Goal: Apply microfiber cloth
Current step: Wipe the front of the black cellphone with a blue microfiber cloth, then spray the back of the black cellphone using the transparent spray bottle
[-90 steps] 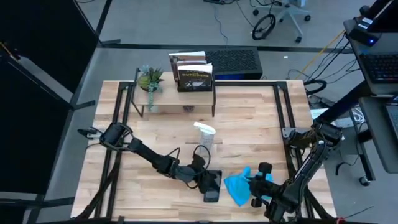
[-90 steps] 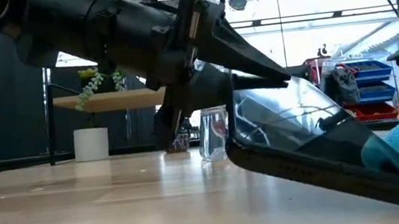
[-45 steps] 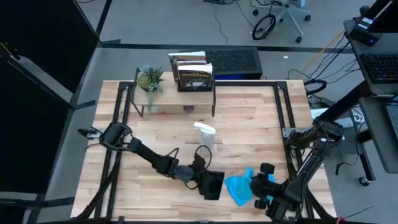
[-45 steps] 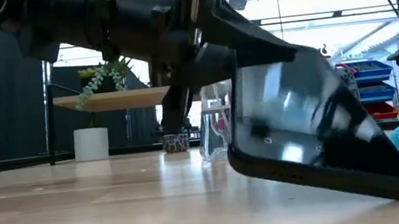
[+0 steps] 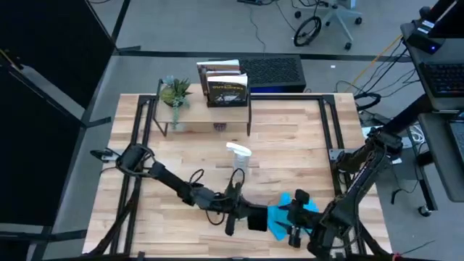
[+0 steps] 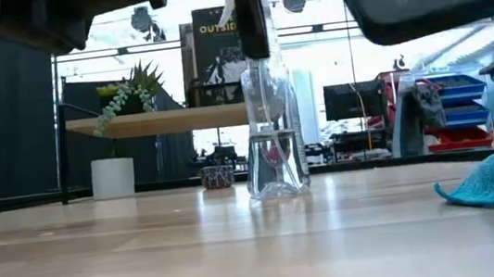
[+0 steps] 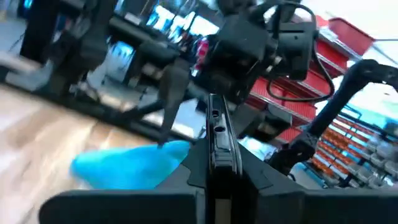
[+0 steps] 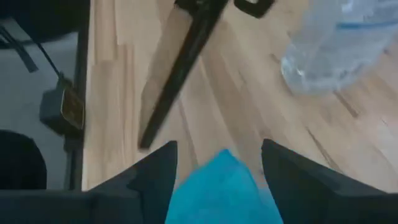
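Our left gripper [image 5: 250, 217] squeezes the black phone [image 7: 216, 146] on its thin edges, up off the table [image 5: 290, 138]. Just beside it, our right gripper [image 5: 290, 217] pinches the microfiber cloth [image 5: 279, 217]. The spray bottle [image 6: 270, 126] stands farther back.

This was a robotics lab or workshop rather than a home. The pale butcher-block wooden table [image 5: 290, 138] stood on a grey concrete floor [image 5: 181, 29] strewn with loose cables, with a wheeled office chair [image 5: 330, 18] beyond it and a laptop [image 5: 442, 76] on a side bench. Across the room, red racks of red and orange plastic parts bins [image 6: 453, 101] lined a bright windowed wall.
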Tool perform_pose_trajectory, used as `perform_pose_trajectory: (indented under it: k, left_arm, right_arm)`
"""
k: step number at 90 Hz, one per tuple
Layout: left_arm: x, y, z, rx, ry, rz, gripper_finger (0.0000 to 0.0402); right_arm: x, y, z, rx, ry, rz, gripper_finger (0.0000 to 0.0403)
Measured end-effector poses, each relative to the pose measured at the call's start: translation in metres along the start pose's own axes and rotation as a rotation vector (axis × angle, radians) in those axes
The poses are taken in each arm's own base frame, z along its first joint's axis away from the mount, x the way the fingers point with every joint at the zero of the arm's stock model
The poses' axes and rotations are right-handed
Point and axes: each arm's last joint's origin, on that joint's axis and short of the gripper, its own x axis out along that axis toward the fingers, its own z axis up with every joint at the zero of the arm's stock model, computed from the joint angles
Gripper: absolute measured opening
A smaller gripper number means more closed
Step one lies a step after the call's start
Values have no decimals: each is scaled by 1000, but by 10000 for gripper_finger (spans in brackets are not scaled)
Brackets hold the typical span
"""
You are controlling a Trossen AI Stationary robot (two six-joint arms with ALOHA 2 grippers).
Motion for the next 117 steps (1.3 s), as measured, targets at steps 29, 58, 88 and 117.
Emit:
perform_pose_trajectory:
  k: [29,58,88,117]
  left_arm:
    - [2,-4,8,197,-58,-29,13]
    - [3,-3,11,245,-82,-6,15]
    - [4,7,0,181,38,115,103]
    - [4,32,-12,98,209,230,176]
  right_arm:
    - [20,1,27,-6,-66,61,210]
    - [28,-5,34,-63,-70,39,66]
    - [29,-18,23,-310,50,-48,11]
    - [30,-60,10,-507,361,-274,9]
